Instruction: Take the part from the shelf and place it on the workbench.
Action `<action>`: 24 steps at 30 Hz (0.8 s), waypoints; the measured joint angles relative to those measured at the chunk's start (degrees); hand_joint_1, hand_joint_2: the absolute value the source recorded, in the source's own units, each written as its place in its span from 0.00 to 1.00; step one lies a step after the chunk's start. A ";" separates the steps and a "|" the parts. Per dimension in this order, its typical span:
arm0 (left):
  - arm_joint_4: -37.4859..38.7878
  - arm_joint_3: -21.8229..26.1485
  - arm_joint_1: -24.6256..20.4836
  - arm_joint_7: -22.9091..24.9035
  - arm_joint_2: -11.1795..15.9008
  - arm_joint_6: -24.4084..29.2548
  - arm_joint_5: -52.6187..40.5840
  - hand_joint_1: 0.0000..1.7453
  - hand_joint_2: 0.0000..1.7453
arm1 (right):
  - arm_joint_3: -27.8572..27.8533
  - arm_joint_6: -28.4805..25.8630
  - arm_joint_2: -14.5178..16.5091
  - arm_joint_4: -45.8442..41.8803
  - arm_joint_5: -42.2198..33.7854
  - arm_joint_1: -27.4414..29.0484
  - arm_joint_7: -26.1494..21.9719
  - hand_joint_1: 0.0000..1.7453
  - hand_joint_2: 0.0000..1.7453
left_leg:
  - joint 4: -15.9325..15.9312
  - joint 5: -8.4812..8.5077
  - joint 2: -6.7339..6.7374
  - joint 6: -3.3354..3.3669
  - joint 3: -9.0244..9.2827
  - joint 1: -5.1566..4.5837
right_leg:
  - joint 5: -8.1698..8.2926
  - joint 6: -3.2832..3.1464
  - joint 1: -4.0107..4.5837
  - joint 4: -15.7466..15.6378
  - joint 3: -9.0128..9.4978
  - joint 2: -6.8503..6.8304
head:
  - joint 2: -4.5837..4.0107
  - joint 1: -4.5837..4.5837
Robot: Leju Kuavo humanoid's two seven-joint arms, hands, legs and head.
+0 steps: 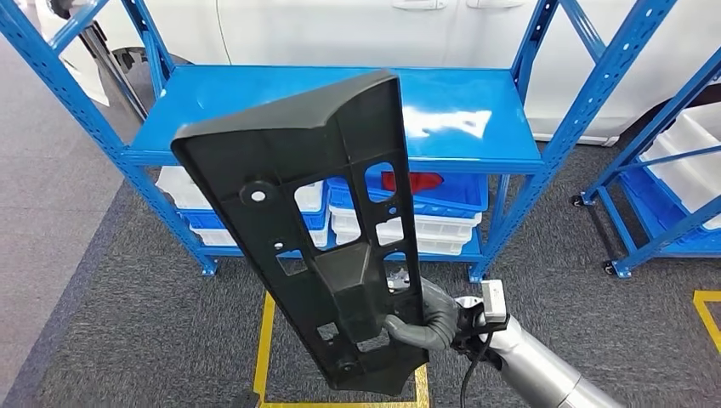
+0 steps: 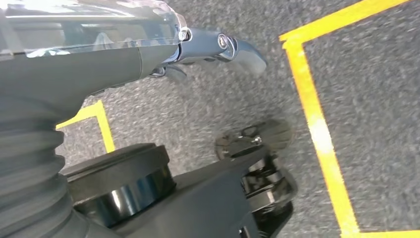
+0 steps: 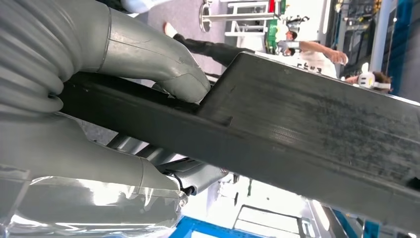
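Note:
A long black plastic part (image 1: pixel 315 212) with several cut-out holes stands nearly upright in the head view, in front of the blue shelf (image 1: pixel 459 110). My right hand (image 1: pixel 421 327) grips its lower end from the right side. In the right wrist view the grey thumb (image 3: pixel 168 74) presses on the flat face of the part (image 3: pixel 307 129), and the grey fingers clamp it from underneath. My left hand (image 2: pixel 198 49) hangs over the grey carpet, its fingers stretched out and holding nothing.
The blue shelf's top board is bare; white and blue bins (image 1: pixel 425 225) sit on its lower level. A second blue rack (image 1: pixel 672 170) stands at the right. Yellow floor tape (image 1: pixel 265 340) marks the carpet. A person (image 3: pixel 307 54) stands in the background.

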 joint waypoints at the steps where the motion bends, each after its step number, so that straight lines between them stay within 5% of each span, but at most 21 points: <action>1: 0.00 0.00 0.01 0.00 0.01 0.00 -0.05 0.00 1.00 | -0.01 0.00 -0.07 -0.03 -0.04 0.09 0.01 1.00 1.00 | 3.90 -2.34 0.01 -0.34 -0.86 0.14 | 0.58 -0.03 0.00 0.14 -0.82 -0.08 | 0.00 0.00; 2: 0.00 0.00 0.02 0.01 0.03 0.00 -0.14 0.00 1.00 | -0.01 0.01 -0.10 -0.05 -0.04 0.22 0.03 1.00 1.00 | 7.05 -3.49 0.02 -0.64 -1.30 0.28 | 1.11 0.01 -0.01 0.32 -1.68 -0.14 | 0.00 0.00; 4: 0.00 0.00 0.02 0.08 0.07 -0.01 -0.29 0.00 1.00 | -0.01 0.02 -0.11 -0.08 -0.04 0.49 0.04 1.00 1.00 | 7.84 -2.09 0.03 -1.09 0.45 0.58 | 2.04 0.33 -0.16 0.81 -3.39 -0.19 | 0.00 -0.01; 6: 0.00 0.00 -0.05 0.15 0.09 -0.02 -0.34 0.00 1.00 | -0.03 0.01 -0.11 -0.21 -0.04 0.65 0.06 1.00 1.00 | 1.03 0.20 -0.17 -1.30 5.76 0.87 | 2.64 0.81 -0.35 1.49 -4.80 -0.14 | 0.00 -0.01; 8: 0.00 0.00 -0.08 -0.04 0.10 -0.02 -0.33 0.00 1.00 | -0.15 -0.05 -0.13 -0.50 -0.11 0.66 0.12 1.00 1.00 | -5.94 0.07 -0.64 -0.89 10.23 0.79 | 3.15 1.47 -0.38 2.07 -5.73 -0.04 | 0.00 0.00; 11: 0.00 0.00 0.08 -0.67 0.14 0.09 -0.19 0.00 1.00 | -0.35 -0.16 -0.13 -0.78 -0.20 0.75 0.27 1.00 1.00 | -7.98 -0.18 -0.79 0.59 10.96 0.60 | 3.95 2.62 -0.46 2.14 -6.20 0.09 | 0.00 0.01; 14: 0.00 0.00 -0.02 -0.90 0.11 0.21 -0.03 0.00 1.00 | -0.64 -0.25 0.02 -0.97 -0.23 0.84 0.50 1.00 1.00 | -8.51 1.11 -0.58 2.29 10.32 0.68 | 0.62 3.30 -0.71 6.29 -8.03 0.45 | 0.00 0.02; 16: 0.00 0.00 0.01 -0.99 0.11 0.25 0.07 0.00 1.00 | -0.89 -0.44 0.15 -1.02 -0.31 0.96 0.62 1.00 1.00 | -8.40 1.79 -0.47 2.70 9.45 0.49 | -3.91 3.46 -0.77 14.29 -10.91 0.72 | 0.00 0.02; 18: 0.00 0.00 0.14 -1.05 0.13 0.28 0.10 0.00 1.00 | -1.08 -0.66 0.18 -1.02 -0.38 1.12 0.72 1.00 1.00 | -8.11 2.26 -0.43 2.78 8.59 0.28 | -5.62 3.47 -0.75 19.11 -12.03 0.79 | 0.00 0.02; 19: 0.00 0.00 0.17 -1.07 0.13 0.28 0.11 0.00 1.00 | -1.14 -0.73 0.18 -1.03 -0.42 1.16 0.76 1.00 1.00 | -7.90 2.40 -0.44 2.74 8.25 0.21 | -4.94 3.33 -0.73 18.27 -11.01 0.78 | 0.00 0.02; 22: 0.00 0.00 0.19 -1.21 0.08 0.28 0.18 0.00 1.00 | -1.44 -0.78 0.20 -1.21 -0.69 1.15 0.81 1.00 1.00 | -7.28 2.55 -0.11 2.54 7.74 -0.08 | -1.15 2.25 -0.19 6.97 -3.94 -0.57 | 0.00 0.02; 24: 0.00 0.00 0.31 -1.30 0.04 0.28 0.23 0.00 1.00 | -1.77 -0.76 0.31 -1.56 -0.89 1.20 0.79 1.00 1.00 | -7.05 2.69 0.49 2.15 7.45 -0.31 | -0.67 1.61 0.40 2.94 -1.92 -1.75 | 0.00 0.01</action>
